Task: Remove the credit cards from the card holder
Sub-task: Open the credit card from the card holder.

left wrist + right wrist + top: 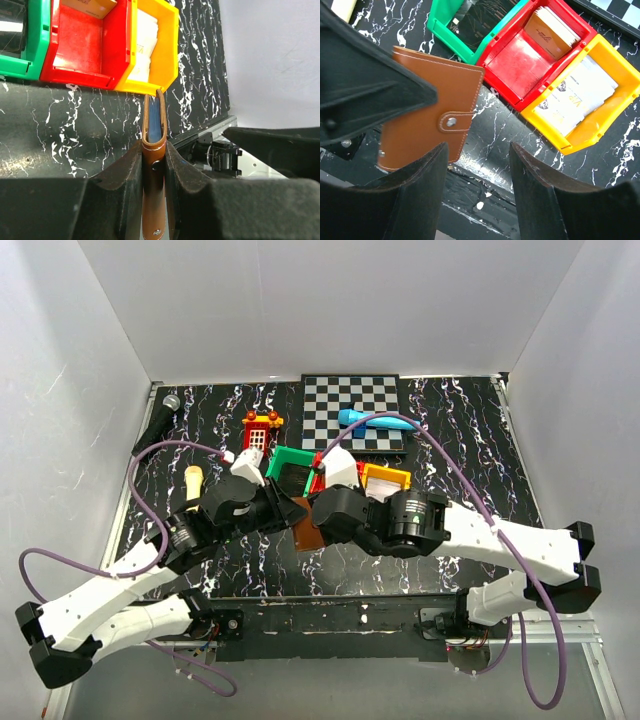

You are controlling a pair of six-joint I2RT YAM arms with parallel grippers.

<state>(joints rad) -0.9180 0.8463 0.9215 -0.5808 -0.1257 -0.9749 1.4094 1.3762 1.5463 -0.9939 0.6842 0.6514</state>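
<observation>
Left end effector (153, 150) clamps the closed card holder (432, 100) on edge over the counter (75, 125), right end effector (477, 147) gaping beside it; light, stiffish, probably slick leather, so the snap tab (451, 121) looks the likeliest place to pinch.

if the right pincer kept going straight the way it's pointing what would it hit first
Probably the bare black table, just beside the clasp edge of the card holder. The right pincer is open, with the red bin further along that line. Depth is unclear, so it might clip the holder first.
</observation>
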